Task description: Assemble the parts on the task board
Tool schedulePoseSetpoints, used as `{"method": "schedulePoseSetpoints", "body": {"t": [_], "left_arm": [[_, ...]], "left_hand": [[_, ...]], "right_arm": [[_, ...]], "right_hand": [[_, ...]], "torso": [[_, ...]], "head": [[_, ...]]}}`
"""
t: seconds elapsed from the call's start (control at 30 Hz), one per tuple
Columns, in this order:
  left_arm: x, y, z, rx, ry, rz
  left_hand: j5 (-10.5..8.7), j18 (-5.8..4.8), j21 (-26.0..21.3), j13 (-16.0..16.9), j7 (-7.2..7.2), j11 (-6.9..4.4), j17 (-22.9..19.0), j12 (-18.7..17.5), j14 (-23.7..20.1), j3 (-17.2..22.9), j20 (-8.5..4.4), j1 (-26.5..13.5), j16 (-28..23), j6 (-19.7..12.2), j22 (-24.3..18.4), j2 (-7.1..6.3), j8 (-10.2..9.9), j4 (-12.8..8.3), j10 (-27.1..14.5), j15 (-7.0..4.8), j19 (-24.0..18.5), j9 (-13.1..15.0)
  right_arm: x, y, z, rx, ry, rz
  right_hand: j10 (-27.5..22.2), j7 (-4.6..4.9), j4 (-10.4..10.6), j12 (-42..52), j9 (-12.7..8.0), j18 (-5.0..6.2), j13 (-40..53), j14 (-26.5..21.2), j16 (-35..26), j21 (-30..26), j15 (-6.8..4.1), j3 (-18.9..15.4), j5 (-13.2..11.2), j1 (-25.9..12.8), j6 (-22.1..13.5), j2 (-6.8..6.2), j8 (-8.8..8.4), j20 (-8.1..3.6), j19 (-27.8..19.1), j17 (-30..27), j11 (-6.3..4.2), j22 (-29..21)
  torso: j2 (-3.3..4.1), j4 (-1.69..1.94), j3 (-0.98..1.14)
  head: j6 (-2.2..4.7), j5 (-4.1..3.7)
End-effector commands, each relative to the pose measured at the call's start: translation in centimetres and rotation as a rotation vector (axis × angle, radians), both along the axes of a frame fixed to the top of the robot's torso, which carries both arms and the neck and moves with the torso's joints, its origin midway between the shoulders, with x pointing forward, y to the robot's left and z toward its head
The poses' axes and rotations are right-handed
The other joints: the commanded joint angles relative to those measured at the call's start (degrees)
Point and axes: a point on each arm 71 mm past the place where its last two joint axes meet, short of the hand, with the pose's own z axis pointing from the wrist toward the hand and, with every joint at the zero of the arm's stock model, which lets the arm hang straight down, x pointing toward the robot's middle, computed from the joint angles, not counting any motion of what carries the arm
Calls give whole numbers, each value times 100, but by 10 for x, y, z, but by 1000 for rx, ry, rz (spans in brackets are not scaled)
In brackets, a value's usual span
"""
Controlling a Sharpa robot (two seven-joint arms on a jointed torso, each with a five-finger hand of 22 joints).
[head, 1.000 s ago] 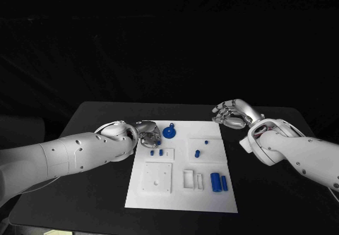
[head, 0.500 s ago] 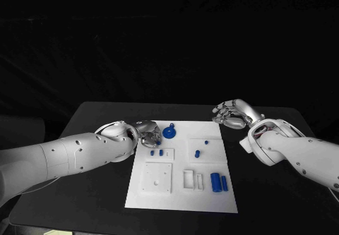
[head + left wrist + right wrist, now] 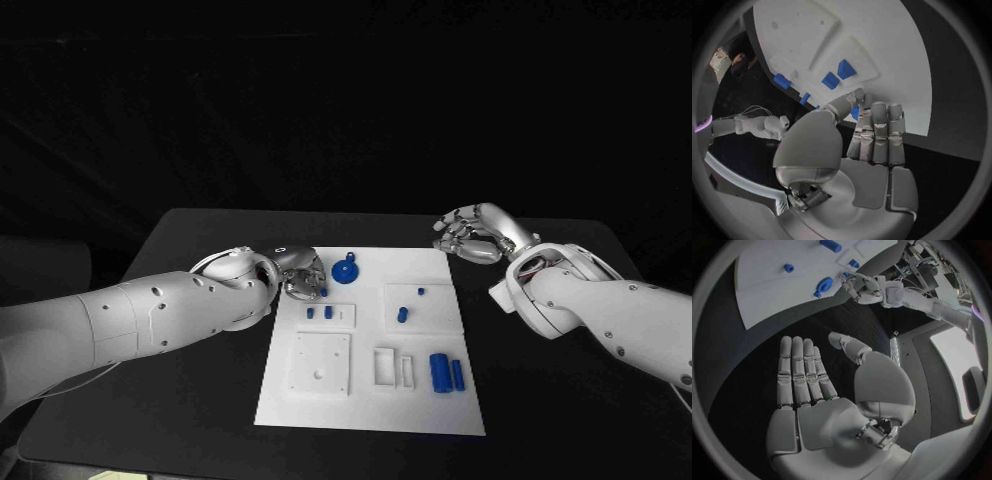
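The white task board [image 3: 375, 405] lies in the middle of the black table. My left hand [image 3: 300, 272] hovers at its far left corner, beside a round blue part [image 3: 346, 269] and a small blue peg [image 3: 322, 292]. In the left wrist view the fingers of that hand [image 3: 873, 135] lie straight and together with the thumb tip close to them. A bit of blue [image 3: 855, 113] shows in the gap, and I cannot tell whether it is held. My right hand [image 3: 473, 232] hangs over the table past the board's far right corner; its fingers [image 3: 801, 370] are straight and hold nothing.
On the board lie three small blue pegs [image 3: 329, 312], two blue pieces [image 3: 405, 314] on a raised plate, two blue cylinders [image 3: 447, 373] near the front right, a white square plate [image 3: 320, 362] and a white frame [image 3: 387, 366]. Black table surrounds the board.
The left hand has shifted very slightly to the left. The right hand and the parts on the board have stayed where they were.
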Motion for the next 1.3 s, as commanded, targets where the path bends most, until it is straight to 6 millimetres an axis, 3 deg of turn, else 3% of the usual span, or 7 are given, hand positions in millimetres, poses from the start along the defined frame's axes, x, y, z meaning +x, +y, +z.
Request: {"method": "schedulePoseSetpoints", "body": {"t": [0.03,0.63,0.83,0.93,1.03,1.2,1.3], "left_arm": [[0,-1,0,-5,-3,1],[7,25,9,-70,-47,85],[15,40,23,-404,14,252],[17,44,32,-485,5,269],[18,48,40,-591,35,302],[15,47,47,-769,71,304],[11,47,50,-922,95,357]], "left_hand": [[13,75,15,7,-2,10,-8,33,-5,1,-210,49,16,-60,102,-20,-11,-29,16,-22,7,-6],[42,41,-79,-31,13,108,-77,-75,-140,75,-153,156,-89,-120,75,-58,-11,-61,-210,71,-114,-22],[60,40,-129,-23,56,127,-123,-68,-175,68,-123,119,-153,-72,59,-92,37,-30,-225,93,-144,-5],[71,42,-165,-21,52,136,-154,-68,-168,50,-112,51,-191,-57,41,-88,61,-1,-242,102,-143,7],[27,53,-181,-11,69,127,-172,-53,-131,-6,-116,-67,-202,-96,30,-117,57,37,-234,94,-106,7],[-80,56,-209,-8,85,132,-189,-55,-119,-65,-114,-189,-219,-133,23,-126,55,84,-259,97,-95,8],[-668,63,-247,-13,82,150,-208,-75,-125,-196,-102,-425,-243,-145,14,-104,72,206,-315,113,-94,16]], "right_arm": [[-1,1,0,-7,-5,16],[1,-1,-1,-29,4,16],[0,-2,-4,-82,22,52],[1,-3,-7,-128,39,81],[1,-4,-10,-190,51,108],[1,-3,-13,-304,26,149],[1,-1,-14,-364,6,155]], "right_hand": [[-42,9,-6,27,-10,90,-6,-30,25,-19,-1,-8,27,-16,6,23,25,-4,-34,-6,-3,10],[-61,6,-99,30,-26,90,-40,-46,28,-39,5,49,-9,97,2,37,35,-9,-42,-31,0,12],[420,-37,-292,-453,-33,90,-357,169,69,-79,-74,173,-55,142,81,142,132,-80,214,-123,-87,-69],[530,-55,-346,-958,-25,90,-581,329,89,-93,-139,205,-105,164,101,185,176,-135,413,-156,-18,-135],[545,-67,-368,-1364,-12,90,-735,936,449,251,-420,142,-224,255,120,209,213,-394,1097,11,51,-42],[834,-116,-389,-1721,34,90,-826,1795,1194,1049,-667,-6,-445,378,206,186,291,-977,2136,578,-110,350],[991,-142,-390,-1853,74,90,-840,2072,1524,1417,-724,-41,-602,412,249,164,329,-1190,2466,906,-166,590]], "torso": [[0,0,-1],[-5,-2,2],[4,0,2],[2,-9,-4],[-3,-6,-2],[-2,-2,-3],[-2,-3,-4]], "head": [[2,-1],[12,-21],[44,-90],[63,-132],[81,-266],[102,-363],[116,-415]]}}
